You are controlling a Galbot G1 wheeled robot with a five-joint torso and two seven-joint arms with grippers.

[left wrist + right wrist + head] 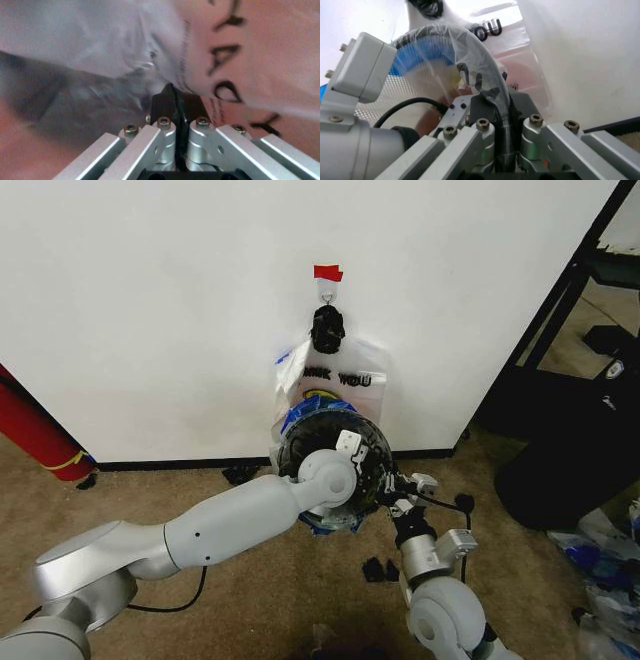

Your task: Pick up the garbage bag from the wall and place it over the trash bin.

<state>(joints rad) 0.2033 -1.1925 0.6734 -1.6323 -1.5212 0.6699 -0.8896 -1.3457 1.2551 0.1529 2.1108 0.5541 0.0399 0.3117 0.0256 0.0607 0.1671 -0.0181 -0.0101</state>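
Standing against the white wall, the black trash bin sits on the brown carpet directly under a hook marked with a piece of red tape. From the hook hangs a white "THANK YOU" bag, gathered into a dark knot at the top and draped down behind the bin. The clear garbage bag with blue patches is stretched over the bin's rim; in the right wrist view its crinkled film arches over the black edge and the mesh side of the bin.

The left arm reaches in from the lower left, its wrist joint covering much of the bin's mouth, and the left gripper has its dark fingertips pressed together on a fold of the thin plastic, with the printed white bag just beyond. The right gripper is at the bin's near right side, its fingers closed tight on the rim with the bag film pinched under them; a black cable loops beside it.

A red cylinder with a yellow band leans at the wall far to the left. A black rack and a dark bulky bag stand to the right, with loose plastic on the floor near them and small black scraps on the carpet beside the right arm.
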